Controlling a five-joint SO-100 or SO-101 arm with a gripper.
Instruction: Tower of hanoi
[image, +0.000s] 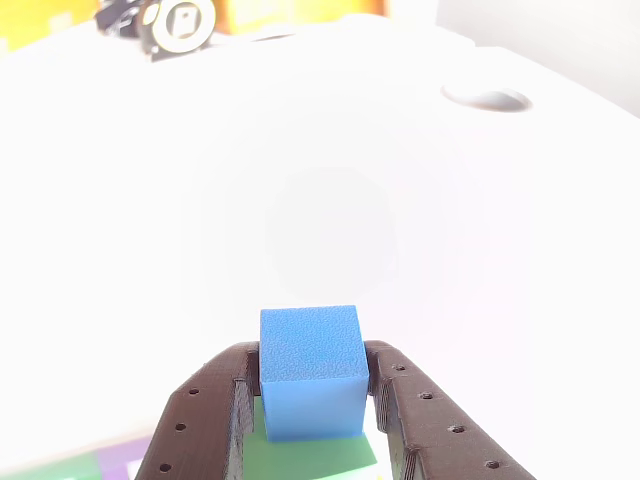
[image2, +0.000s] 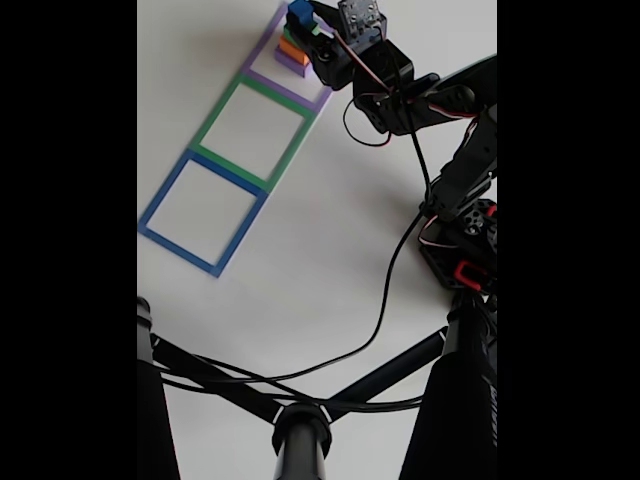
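Observation:
The tower of hanoi is a stack of cubes at the top of the fixed view: a blue cube (image2: 299, 12) on top, then a green cube (image2: 290, 33), an orange cube (image2: 291, 48) and a purple cube (image2: 291, 64) at the bottom. In the other view the blue cube (image: 310, 370) rests on the green cube (image: 312, 455). My gripper (image: 312, 368) has a dark finger pressed against each side of the blue cube, shut on it. In the fixed view the gripper (image2: 305, 20) reaches in from the right.
Three flat square outlines lie in a diagonal row: purple (image2: 318, 100) under the stack, green (image2: 215, 125), blue (image2: 160, 200). The arm's base (image2: 465, 250) stands at right, with a black cable (image2: 390, 290) trailing down. A black stand (image2: 300, 430) crosses the bottom.

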